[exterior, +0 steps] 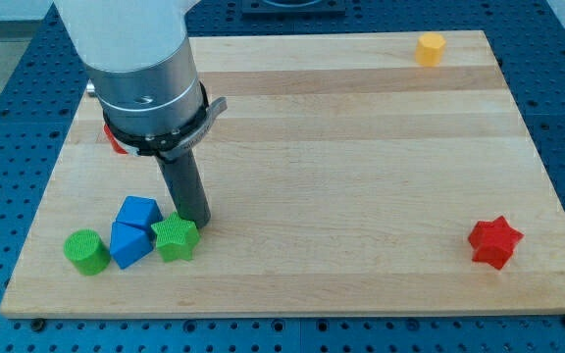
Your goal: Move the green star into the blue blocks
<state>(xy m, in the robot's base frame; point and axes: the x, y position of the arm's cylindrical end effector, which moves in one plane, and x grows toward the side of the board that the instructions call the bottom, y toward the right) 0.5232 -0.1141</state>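
Note:
The green star [176, 238] lies near the board's lower left, touching the right side of the lower of two blue blocks. One blue block [138, 212] sits just above and left of the star, the other blue block [130, 244] directly left of it. My tip [198, 220] stands at the star's upper right edge, touching or almost touching it.
A green cylinder [86, 251] sits left of the blue blocks. A red block [114, 138] is partly hidden behind the arm at the left. A yellow block [431, 48] lies at the top right, a red star [494, 241] at the lower right. The wooden board [361, 147] ends close below the blocks.

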